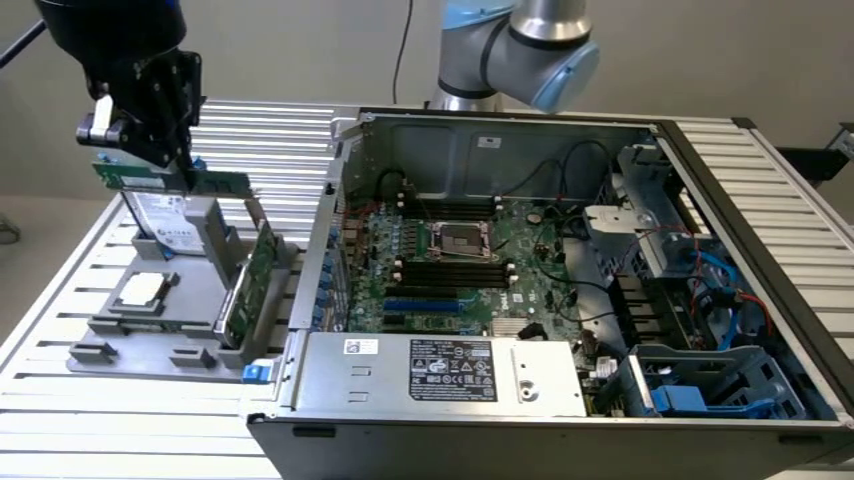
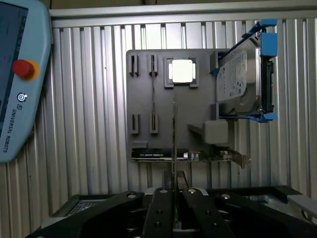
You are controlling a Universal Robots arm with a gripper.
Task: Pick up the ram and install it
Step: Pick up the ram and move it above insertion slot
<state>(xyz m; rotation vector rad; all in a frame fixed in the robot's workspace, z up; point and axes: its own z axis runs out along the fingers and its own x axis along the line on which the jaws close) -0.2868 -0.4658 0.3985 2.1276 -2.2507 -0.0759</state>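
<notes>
1. Closest to the wrist camera are the gripper's (image 2: 174, 201) two dark fingers (image 2: 158, 213), pressed together on a thin board seen edge-on.
2. That board is the ram (image 1: 220, 184). In the exterior view I see it as a narrow green stick clamped in the gripper (image 1: 167, 160) and lying level, with one end sticking out sideways past the fingers toward the exterior view's right.
3. In the wrist view the ram's edge (image 2: 174, 129) runs straight out from between the fingertips.
4. Beneath the hand sits the grey fixture tray (image 2: 198, 106). I cannot tell whether the ram is fully clear of it.
5. On the tray beyond the fingertips I can make out a square processor chip (image 2: 181, 71), a hard drive (image 2: 233, 79) with blue rails standing on edge, and an expansion card (image 2: 163, 155).
6. Well off to the exterior view's right of the hand lies the open computer case (image 1: 481, 150), its motherboard (image 1: 467, 270) exposed.
7. A teach pendant (image 2: 20, 99) rests on the slatted table (image 1: 267, 130), off to one side of the tray.
</notes>
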